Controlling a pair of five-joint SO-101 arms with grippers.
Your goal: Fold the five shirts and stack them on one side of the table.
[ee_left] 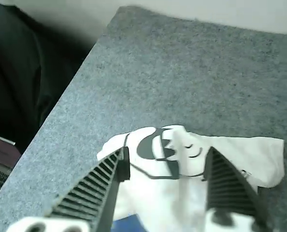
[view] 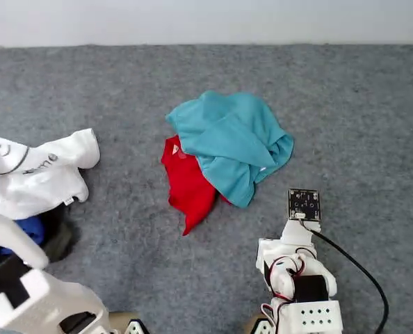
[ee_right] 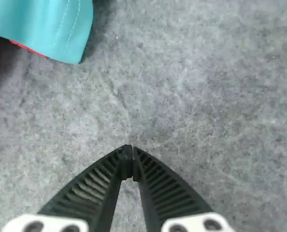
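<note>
Grey table (view: pixel 88 83), felt-like nap, runs edge to edge. Biggest piece in play is the teal shirt (view: pixel 227 142), mid-table: a soft, rumpled heap with thick folds, unfolded, its length slanting from the far left down toward the near right. It lies over the top of the red shirt (view: pixel 189 184).

At the left edge is the white shirt (view: pixel 36 177), crumpled, with a black-line cartoon face and lettering printed on it. It lies roughly left to right, and one sleeve points toward the middle.

The red shirt is bunched narrow, its long axis running far to near and tapering to a point toward the near edge.

Tucked just on the near side of the white one, at the left edge, are a dark shirt (view: pixel 57 233) and a blue shirt (view: pixel 22 228), both wadded and partly hidden.

The left gripper (ee_left: pixel 166 154) hovers over the white shirt's printed face, its ribbed black fingers (ee_left: pixel 102 181) spread wide and holding nothing.

The right gripper (ee_right: pixel 127 151) is above bare table toward the near edge, just beside the teal hem, its fingertips pressed together on nothing.
</note>
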